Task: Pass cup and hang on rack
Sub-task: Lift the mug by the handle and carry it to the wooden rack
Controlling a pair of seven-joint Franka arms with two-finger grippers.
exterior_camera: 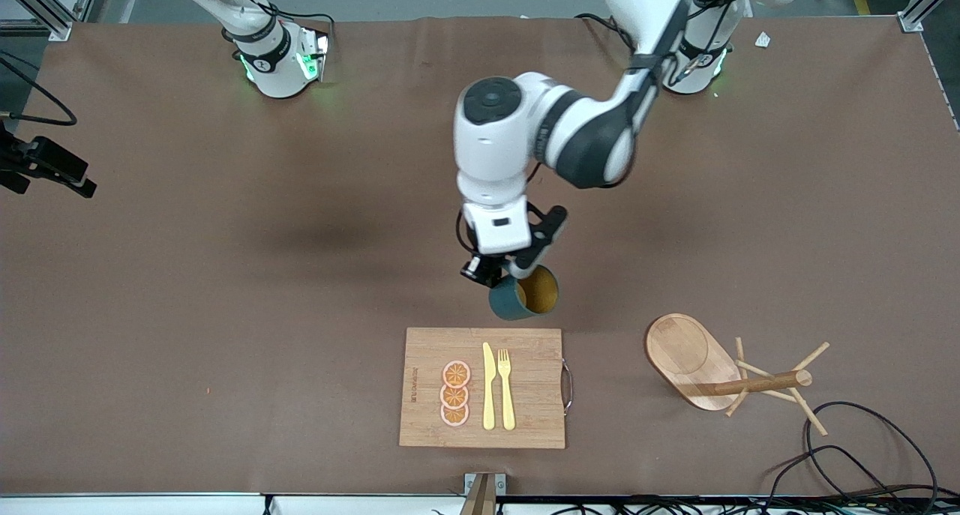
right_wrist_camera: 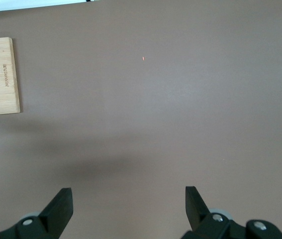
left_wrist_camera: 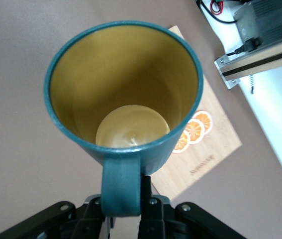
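Teal-green cup (exterior_camera: 525, 294): tan-yellow inside, held in the air and tilted, its mouth turned toward the front camera, over the bare table just at the cutting board's edge.
Left gripper (exterior_camera: 517, 269): fingers closed on the cup's handle (left_wrist_camera: 121, 186).
Cutting board (exterior_camera: 484, 387): bamboo, with 3 orange slices (exterior_camera: 455, 393), 1 yellow knife (exterior_camera: 488, 386) and 1 yellow fork (exterior_camera: 506, 387) lying on it.
Rack (exterior_camera: 731, 376): light wood, standing upright on its base, toward the left arm's end of the table, beside the board.
Right gripper (right_wrist_camera: 128, 209): fingers spread wide, empty, over bare brown table; this arm waits.
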